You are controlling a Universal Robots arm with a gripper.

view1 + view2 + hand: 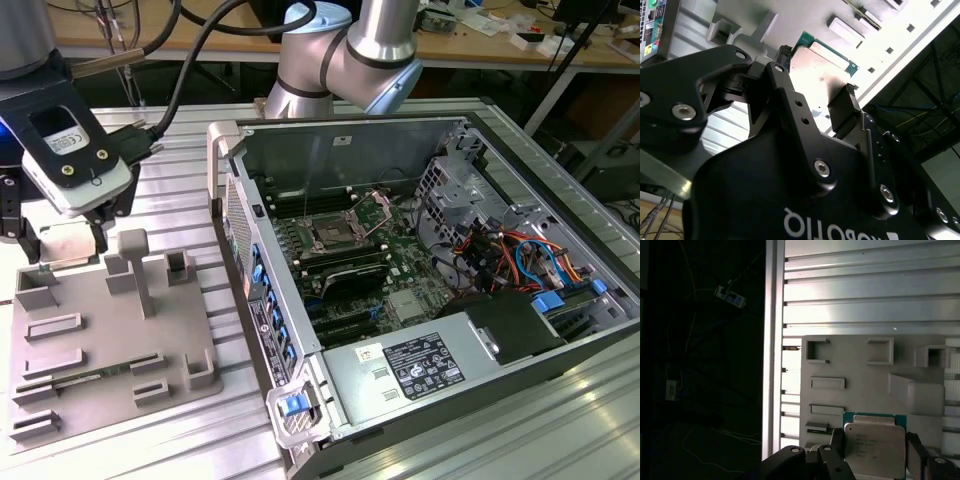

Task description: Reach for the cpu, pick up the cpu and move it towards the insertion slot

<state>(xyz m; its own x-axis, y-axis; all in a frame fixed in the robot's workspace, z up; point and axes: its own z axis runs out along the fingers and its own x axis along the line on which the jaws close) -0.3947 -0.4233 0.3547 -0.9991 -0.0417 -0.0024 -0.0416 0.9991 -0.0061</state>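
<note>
In the exterior view, the gripper point(62, 228) hung over the far corner of the grey plastic tray point(110, 340), on the exterior view's left. The white camera block point(70, 160) sat above its jaws and the cpu point(66, 247) lay between them. The insertion slot point(330, 235), with its shiny frame and dark centre, sat on the motherboard inside the open computer case point(335, 135), well apart from the chip towards the exterior view's right. In the second wrist view, the gripper point(815, 82) was closed to about the chip's width. One of its black fingers point(842, 107) pressed on one edge of the cpu point(825, 60), and the other met the opposite edge, so the grasp looked made. In the first wrist view, the cpu point(872, 440) showed its silvery top and green rim against the tray point(850, 355). The gripper point(876, 446) bracketed it, one of the fingers point(916, 452) close against its side. The chip had left the tray. By this showing, the reach was done and the pick-up was past the grip. The carry across to the socket had not been made, since the chip was over the tray and outside the case.
</note>
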